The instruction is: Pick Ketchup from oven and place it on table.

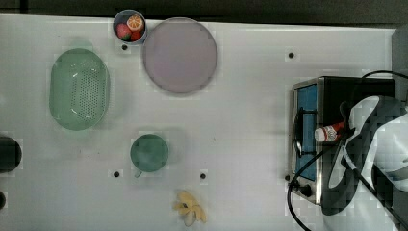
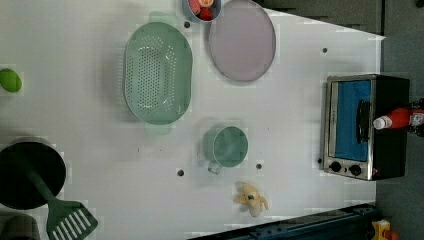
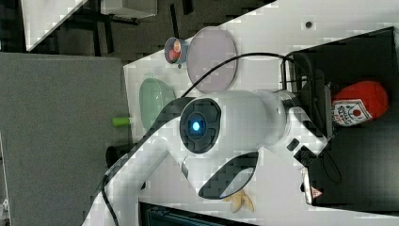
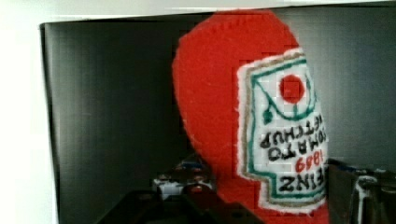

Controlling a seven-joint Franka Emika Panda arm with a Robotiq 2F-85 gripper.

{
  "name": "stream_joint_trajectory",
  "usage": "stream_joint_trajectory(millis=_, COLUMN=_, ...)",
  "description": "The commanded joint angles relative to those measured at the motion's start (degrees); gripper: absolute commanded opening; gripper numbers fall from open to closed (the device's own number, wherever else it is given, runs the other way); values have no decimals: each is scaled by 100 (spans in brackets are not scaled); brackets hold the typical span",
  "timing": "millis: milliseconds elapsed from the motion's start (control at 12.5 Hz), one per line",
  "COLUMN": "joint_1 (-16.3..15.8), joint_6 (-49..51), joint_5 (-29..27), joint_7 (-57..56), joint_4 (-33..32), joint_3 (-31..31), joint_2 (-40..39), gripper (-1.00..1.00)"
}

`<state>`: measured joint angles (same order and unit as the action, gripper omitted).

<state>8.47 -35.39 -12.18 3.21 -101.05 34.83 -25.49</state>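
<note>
1. The fingers (image 4: 359, 196) of the gripper (image 4: 261, 205) stand to either side of the ketchup (image 4: 219, 98) at the label end; the dark pads seem to press the bottle, so the grip looks clenched on it, though the contact itself is partly hidden.
2. The ketchup lies over the top of the oven (image 1: 332, 89), not inside it. In the top view its white cap (image 1: 321, 134) points toward the oven's glass front. In the left view the bottle (image 2: 400, 118) reaches past the oven's dark top toward the glass door (image 2: 352, 120).
3. The oven sits at the table (image 1: 240, 120) edge on the top view's right; the arm (image 1: 380, 144) comes in over it from that side.
4. Judgement: the step in hand is carrying the bottle off the oven. To do it well, the grip should hold firm on the soft body, lift straight clear of the oven top and handle (image 1: 299, 131), then travel toward the bare table between the oven and the cup (image 1: 149, 153), and lower until the bottle rests before letting go.
5. The cable (image 1: 308, 163) looping by the oven front could snag on the way.
6. The label (image 4: 285, 135) reads "TOMATO KETCHUP", "1869" and what looks like "HEINZ", upside down in the wrist view.
</note>
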Motion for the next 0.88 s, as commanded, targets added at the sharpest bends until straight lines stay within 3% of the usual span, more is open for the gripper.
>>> stream_joint_trajectory(millis=80, joint_1=14, joint_6=-55, joint_5=-129, joint_7=16, joint_4=-53, joint_3=72, joint_2=141, gripper=27)
stream_joint_trajectory(millis=480, joint_1=-141, joint_6=793, joint_5=32, joint_7=16, joint_4=536, joint_3=71, joint_2=601, gripper=27)
stream_joint_trajectory(millis=880, joint_1=-577, joint_6=1989, joint_5=807, joint_7=15, joint_4=1518, joint_3=-5, joint_2=992, gripper=27)
